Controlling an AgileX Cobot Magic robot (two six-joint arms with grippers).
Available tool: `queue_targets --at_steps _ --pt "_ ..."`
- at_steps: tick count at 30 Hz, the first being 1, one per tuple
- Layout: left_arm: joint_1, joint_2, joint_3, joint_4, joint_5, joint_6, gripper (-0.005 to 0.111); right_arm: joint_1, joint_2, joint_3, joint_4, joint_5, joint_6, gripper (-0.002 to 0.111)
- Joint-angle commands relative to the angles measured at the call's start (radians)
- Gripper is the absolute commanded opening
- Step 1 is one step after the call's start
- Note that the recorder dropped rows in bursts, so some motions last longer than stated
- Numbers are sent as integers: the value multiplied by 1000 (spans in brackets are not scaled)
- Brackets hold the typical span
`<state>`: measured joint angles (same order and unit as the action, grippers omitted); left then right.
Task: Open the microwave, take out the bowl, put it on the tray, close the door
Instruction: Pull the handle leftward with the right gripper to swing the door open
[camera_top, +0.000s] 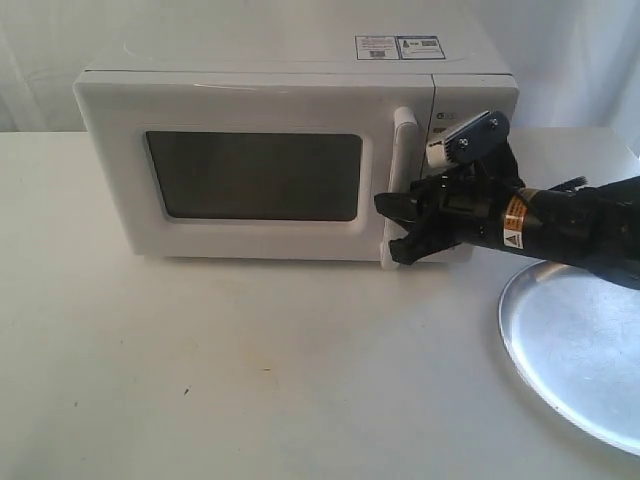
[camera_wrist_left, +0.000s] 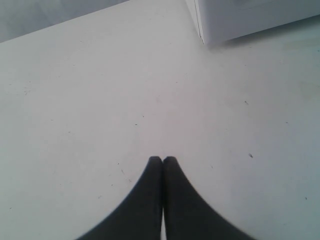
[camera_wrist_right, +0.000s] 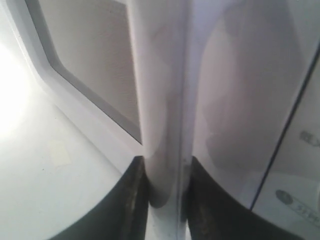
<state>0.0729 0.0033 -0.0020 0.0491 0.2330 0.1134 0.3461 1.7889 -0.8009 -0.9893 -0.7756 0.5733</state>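
Observation:
The white microwave (camera_top: 270, 160) stands at the back of the table with its door (camera_top: 255, 175) against the body. The bowl is hidden behind the dark window. In the right wrist view the vertical white bar handle (camera_wrist_right: 162, 100) runs between my right gripper's two black fingers (camera_wrist_right: 132, 200), which press on both its sides; my right gripper (camera_wrist_right: 165, 162) is shut on its lower part (camera_top: 392, 230). The silver tray (camera_top: 575, 350) lies at the front right, under the right arm. My left gripper (camera_wrist_left: 162, 159) is shut and empty above bare table, and is out of the exterior view.
A corner of the microwave's body (camera_wrist_left: 235, 20) shows beyond the left gripper in the left wrist view. The control panel (camera_top: 470, 100) is partly hidden by the right arm's wrist. White table (camera_top: 200, 380) stretches in front of the microwave.

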Motion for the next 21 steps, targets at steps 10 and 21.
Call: queue_targets --at_steps 10,21 --pt "-4 -3 2 -5 -1 -5 0 43 -61 23 -399 -445 -4 0" --pt "-4 -3 2 -5 -1 -5 0 43 -144 23 -520 -364 105 0"
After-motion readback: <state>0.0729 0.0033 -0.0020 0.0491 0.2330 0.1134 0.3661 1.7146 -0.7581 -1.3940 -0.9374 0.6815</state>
